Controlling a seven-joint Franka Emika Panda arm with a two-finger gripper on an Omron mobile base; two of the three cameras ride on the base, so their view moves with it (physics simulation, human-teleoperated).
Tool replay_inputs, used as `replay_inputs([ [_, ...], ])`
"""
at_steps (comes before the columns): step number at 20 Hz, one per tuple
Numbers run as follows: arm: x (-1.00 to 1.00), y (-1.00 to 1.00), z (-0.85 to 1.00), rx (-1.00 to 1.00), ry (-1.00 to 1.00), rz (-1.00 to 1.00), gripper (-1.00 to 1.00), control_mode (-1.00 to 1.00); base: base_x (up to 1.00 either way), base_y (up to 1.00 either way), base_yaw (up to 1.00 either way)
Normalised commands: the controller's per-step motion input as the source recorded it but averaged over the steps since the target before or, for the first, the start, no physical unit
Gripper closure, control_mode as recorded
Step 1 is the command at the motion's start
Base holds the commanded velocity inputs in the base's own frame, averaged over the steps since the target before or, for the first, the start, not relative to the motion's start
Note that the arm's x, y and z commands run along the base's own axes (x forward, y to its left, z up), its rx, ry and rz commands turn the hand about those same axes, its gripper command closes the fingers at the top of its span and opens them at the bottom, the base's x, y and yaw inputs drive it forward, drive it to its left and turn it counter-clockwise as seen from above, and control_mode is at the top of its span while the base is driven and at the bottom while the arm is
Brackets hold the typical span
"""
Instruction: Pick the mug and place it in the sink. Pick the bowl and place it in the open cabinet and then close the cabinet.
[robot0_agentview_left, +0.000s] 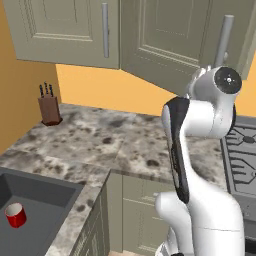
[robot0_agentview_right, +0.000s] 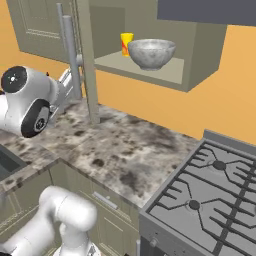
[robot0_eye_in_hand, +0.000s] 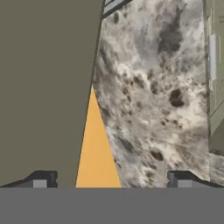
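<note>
The speckled grey-brown stone table (robot0_agentview_left: 100, 145) runs along an orange wall (robot0_agentview_left: 110, 90) and turns a corner, with grey-green low cupboards (robot0_agentview_left: 135, 210) beneath it. At the left, the dark grey rectangular recessed sink (robot0_agentview_left: 45, 192) is set into the table, and the small red cylindrical mug with a pale inside (robot0_agentview_left: 15, 215) stands upright on the basin floor. A brown wooden knife block with dark handles (robot0_agentview_left: 49, 106) stands at the back near the corner. To the right sits a grey stove with dark burner grates (robot0_agentview_right: 210, 200). Above, the grey-green upper wall cabinet (robot0_agentview_right: 200, 55) is open, its panelled door with a long silver bar handle (robot0_agentview_right: 70, 50) swung out over the table. On its shelf the large shiny grey-white marbled bowl (robot0_agentview_right: 151, 53) rests upright, with a yellow cup with an orange mark (robot0_agentview_right: 126, 43) just behind it to the left. The white arm's upper joints stand close beside the door edge. In the hand view the claw (robot0_eye_in_hand: 109, 180) has its two dark tips spread wide apart with nothing between them, the door's flat face close on one side.
</note>
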Motion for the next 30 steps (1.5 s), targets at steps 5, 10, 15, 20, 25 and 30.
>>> replay_inputs([
  [5, 0.97, -1.00, 0.00, 0.19, -0.13, 0.37, -1.00, -1.00, 0.00, 0.00, 0.00],
  [10, 1.00, -0.97, 0.01, 0.20, -0.02, 0.29, -1.00, -1.00, 0.00, 0.00, 0.00],
  [15, 1.00, -0.65, 0.11, 0.14, 0.00, 0.15, -1.00, -1.00, 0.00, 0.00, 0.00],
  [20, 1.00, -0.52, 0.05, 0.12, 0.02, 0.05, -1.00, -1.00, 0.00, 0.00, 0.00],
  [25, 1.00, -0.38, 0.00, 0.11, 0.07, 0.00, -1.00, -1.00, 0.00, 0.00, 0.00],
  [30, 1.00, -0.26, 0.00, 0.09, 0.08, 0.00, -1.00, -1.00, 0.00, 0.00, 0.00],
])
